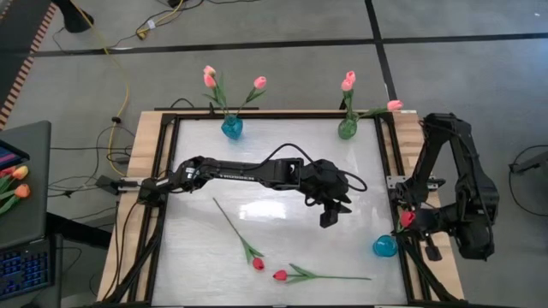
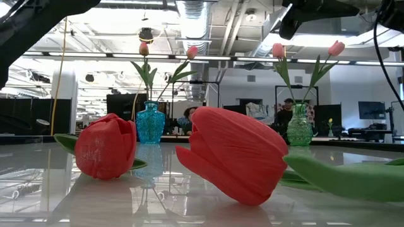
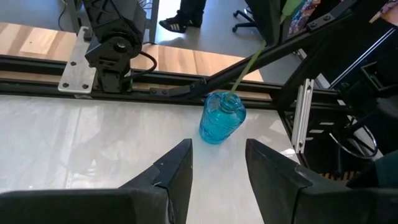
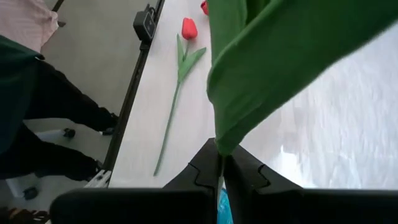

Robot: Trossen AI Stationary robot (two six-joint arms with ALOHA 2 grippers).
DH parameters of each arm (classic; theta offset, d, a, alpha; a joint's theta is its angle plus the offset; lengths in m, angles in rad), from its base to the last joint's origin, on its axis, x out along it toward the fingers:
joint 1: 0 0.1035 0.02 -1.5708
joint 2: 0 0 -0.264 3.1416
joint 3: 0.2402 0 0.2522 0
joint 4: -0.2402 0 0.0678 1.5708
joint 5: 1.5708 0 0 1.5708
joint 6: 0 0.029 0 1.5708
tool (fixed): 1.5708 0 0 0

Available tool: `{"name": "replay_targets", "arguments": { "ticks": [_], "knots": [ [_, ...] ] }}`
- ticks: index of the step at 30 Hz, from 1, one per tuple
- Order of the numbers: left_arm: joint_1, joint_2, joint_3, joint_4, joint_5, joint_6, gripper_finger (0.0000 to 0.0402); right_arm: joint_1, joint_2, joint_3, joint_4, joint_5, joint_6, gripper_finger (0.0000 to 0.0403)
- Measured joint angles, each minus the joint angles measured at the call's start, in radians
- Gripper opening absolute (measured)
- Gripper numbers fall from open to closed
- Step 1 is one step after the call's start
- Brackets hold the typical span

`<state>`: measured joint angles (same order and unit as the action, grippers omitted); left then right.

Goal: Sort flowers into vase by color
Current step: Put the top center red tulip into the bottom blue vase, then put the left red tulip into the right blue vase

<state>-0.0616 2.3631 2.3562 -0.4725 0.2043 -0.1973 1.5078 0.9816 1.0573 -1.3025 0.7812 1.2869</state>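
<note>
**Red tulip stem in the right tool over the blue vase at the desk's lower right**

The white desk (image 1: pixel 274 171) fills the middle of the high view, framed by dark rails and a wooden border. The left arm stretches from the left edge across the centre, its left tool (image 1: pixel 336 212) hanging just right of the middle, above bare desk; in the left wrist view its two dark fingers (image 3: pixel 177 171) stand apart with nothing between them, released. The right arm is folded at the right edge of the high view, and its right tool (image 1: pixel 409 224) sits at the lower right. In the right wrist view its fingers (image 4: pixel 208 169) are pressed nearly together on a green tulip stem with a broad leaf (image 4: pixel 280 62), so it is grasping that flower; the red bud (image 1: pixel 408 218) shows beside it in the high view, directly above the small blue vase (image 1: pixel 384 247).

Two red tulips lie loose on the lower part of the desk: one (image 1: pixel 258 263) with its stem running up-left, the other (image 1: pixel 281 275) with its stem running right. At the top edge a second blue vase (image 1: pixel 231 127) holds three pink tulips (image 1: pixel 210 80), and a green vase (image 1: pixel 347 129) at upper right holds three more pink tulips (image 1: pixel 348 83).
</note>
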Motion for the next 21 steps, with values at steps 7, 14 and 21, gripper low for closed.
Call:
{"name": "replay_targets", "arguments": {
  "ticks": [7, 14, 21],
  "knots": [
    [0.000, 0.000, 0.000, 0.000, 0.001, 0.000, 0.0135, 0.000, 0.019, 0.000, 0.000, -0.024, 0.000, 0.0061],
    [0.000, 0.000, 0.000, 0.000, 0.004, 0.003, 0.0135, 0.000, 0.019, 0.000, 0.001, -0.042, 0.023, 0.0094],
    [0.000, 0.000, 0.000, -0.016, 0.042, 0.017, 0.0135, 0.000, 0.019, 0.000, -0.003, -0.169, 0.059, 0.0163]
  ]
}}
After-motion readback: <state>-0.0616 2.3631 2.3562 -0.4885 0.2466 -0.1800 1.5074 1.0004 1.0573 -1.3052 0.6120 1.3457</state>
